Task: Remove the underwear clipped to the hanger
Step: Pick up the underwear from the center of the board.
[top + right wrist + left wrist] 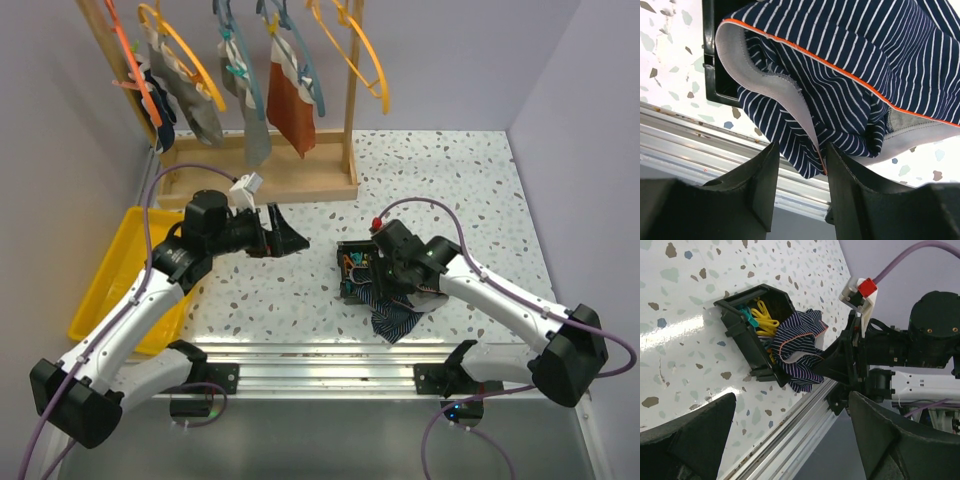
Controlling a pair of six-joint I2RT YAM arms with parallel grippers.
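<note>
Right gripper (801,147) first: its two dark fingers (760,185) stand a little apart, and the orange-trimmed hem of the striped navy brief (850,65) dips into the gap between them. I can see rail through that gap, so I call it parted, not clamped. The brief is off the rack, draped over the near edge of a black box (740,335) and spilling onto the speckled table (450,180) beside the aluminium rail (320,360). Yellow and teal clips (762,317) lie inside the box.

On the right arm sits a white tag with a red block (862,292); any lettering on it is too small for me to read. The brief's grey waistband shows no print I can make out.

Left gripper (792,397) is spread wide, holding nothing, hovering over bare table and looking across at the box. Beside that arm there's a yellow bin (110,270).

At the far edge, the wooden rack (350,110) carries orange and blue-grey hangers (355,45). Clipped there I see grey briefs (200,100), a rust-brown brief (292,110), and a dark brief (160,115) on the left.
</note>
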